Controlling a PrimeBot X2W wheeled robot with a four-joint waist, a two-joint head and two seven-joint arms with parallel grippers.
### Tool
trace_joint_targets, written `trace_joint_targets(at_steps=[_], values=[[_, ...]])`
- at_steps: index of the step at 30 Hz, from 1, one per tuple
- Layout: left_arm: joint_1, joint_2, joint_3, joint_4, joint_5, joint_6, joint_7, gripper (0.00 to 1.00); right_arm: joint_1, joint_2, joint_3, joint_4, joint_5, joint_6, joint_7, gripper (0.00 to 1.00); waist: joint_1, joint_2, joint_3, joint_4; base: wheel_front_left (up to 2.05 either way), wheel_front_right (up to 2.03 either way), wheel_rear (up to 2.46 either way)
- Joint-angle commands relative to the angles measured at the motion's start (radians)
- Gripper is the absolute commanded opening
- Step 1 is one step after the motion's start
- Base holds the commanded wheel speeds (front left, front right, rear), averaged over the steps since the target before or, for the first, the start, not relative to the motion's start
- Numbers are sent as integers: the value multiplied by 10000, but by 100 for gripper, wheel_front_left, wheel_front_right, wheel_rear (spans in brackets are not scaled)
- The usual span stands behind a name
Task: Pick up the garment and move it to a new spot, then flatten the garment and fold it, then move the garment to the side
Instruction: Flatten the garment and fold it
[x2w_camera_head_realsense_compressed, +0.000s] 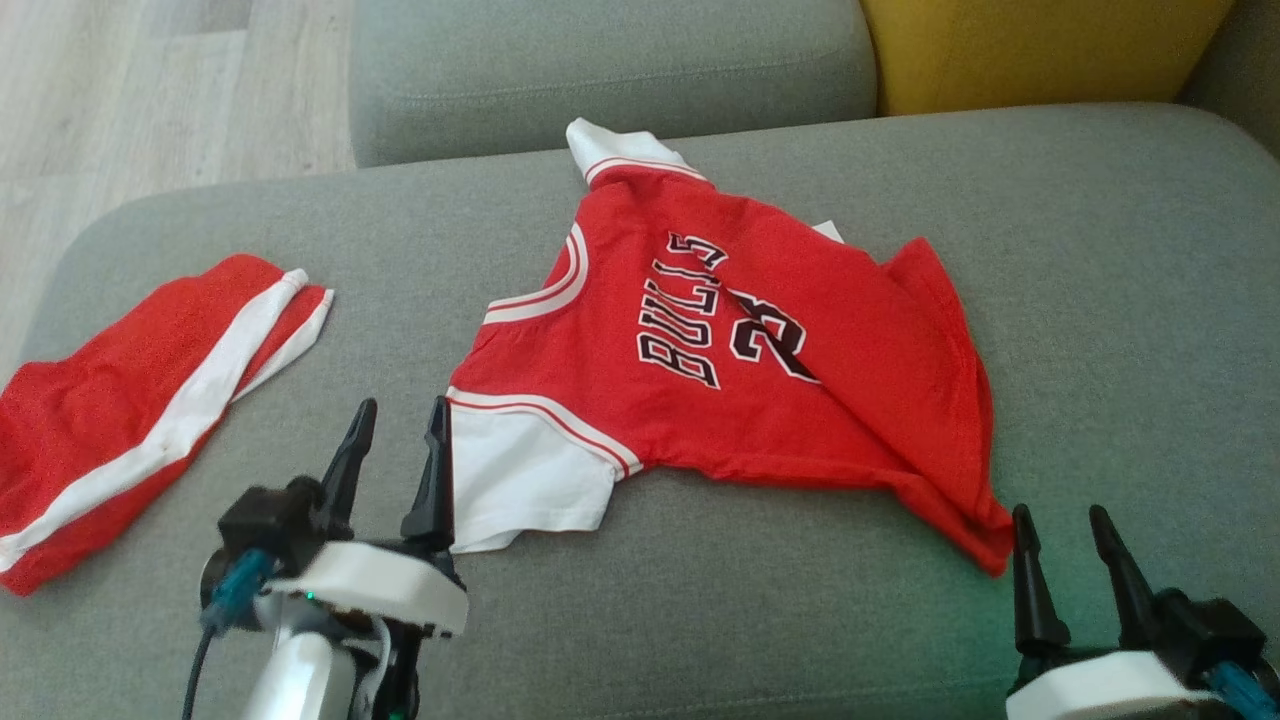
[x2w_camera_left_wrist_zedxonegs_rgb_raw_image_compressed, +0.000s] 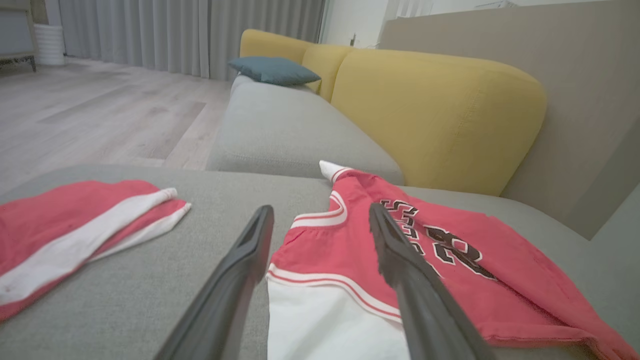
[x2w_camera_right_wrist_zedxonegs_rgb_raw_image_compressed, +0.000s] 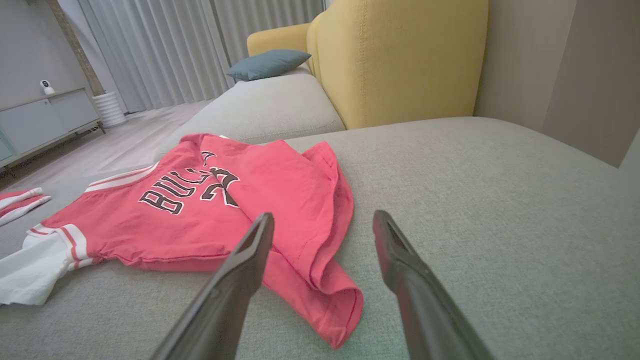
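The jersey (x2w_camera_head_realsense_compressed: 850, 400) lies on the grey seat cushion (x2w_camera_head_realsense_compressed: 1100, 350), long axis left to right: white sleeve (x2w_camera_head_realsense_compressed: 520, 480) at the left gripper (x2w_camera_head_realsense_compressed: 398, 450), hem corner (x2w_camera_head_realsense_compressed: 990, 545) just beside the right gripper (x2w_camera_head_realsense_compressed: 1062, 560), both grippers with fingers spread and holding nothing, the left one nearer its end.

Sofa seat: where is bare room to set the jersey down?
Widest bare patch: the grey seat right of the Bulls jersey, up to the yellow backrest. A narrow strip lies between jersey and red shorts. The left end is crowded.

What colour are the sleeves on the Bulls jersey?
White; the near sleeve shows best in the head view.
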Motion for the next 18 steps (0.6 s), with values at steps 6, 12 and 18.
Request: trace_joint_targets(at_steps=[6,12,18], values=[[507,-48,483,-1791,618,-63,-122,100,-71,-74,305,-972,12,37,-198,100,0,-1,-81,138,0,0,0],[1204,-59,270,-2298,619,209,-122,100,167,-74,329,-1287,-18,37,-202,100,0,-1,-81,253,0,0,0],[1131,-60,238,-2115,455,200,-122,100,188,-74,65,-924,27,37,-203,100,0,-1,-20,282,0,0,0]])
